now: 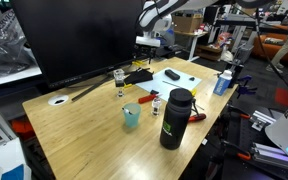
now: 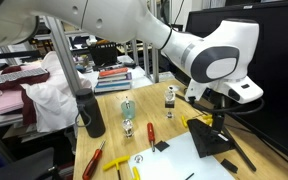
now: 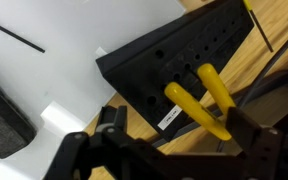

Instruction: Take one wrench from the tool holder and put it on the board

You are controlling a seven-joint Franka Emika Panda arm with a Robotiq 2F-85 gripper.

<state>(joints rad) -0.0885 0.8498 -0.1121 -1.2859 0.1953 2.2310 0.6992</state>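
Wooden table [image 1: 84,138] — black bottle [image 1: 174,120], teal cup [image 1: 131,117], white disc [image 1: 58,100], white board [image 1: 187,70], black tool holder [image 1: 137,76]

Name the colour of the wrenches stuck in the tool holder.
The wrenches are yellow, the tool holder black; clearest in the wrist view.

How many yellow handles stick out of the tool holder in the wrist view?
2: one yellow handle low in the tool holder's face, another just right of and above it. More may be hidden lower down.
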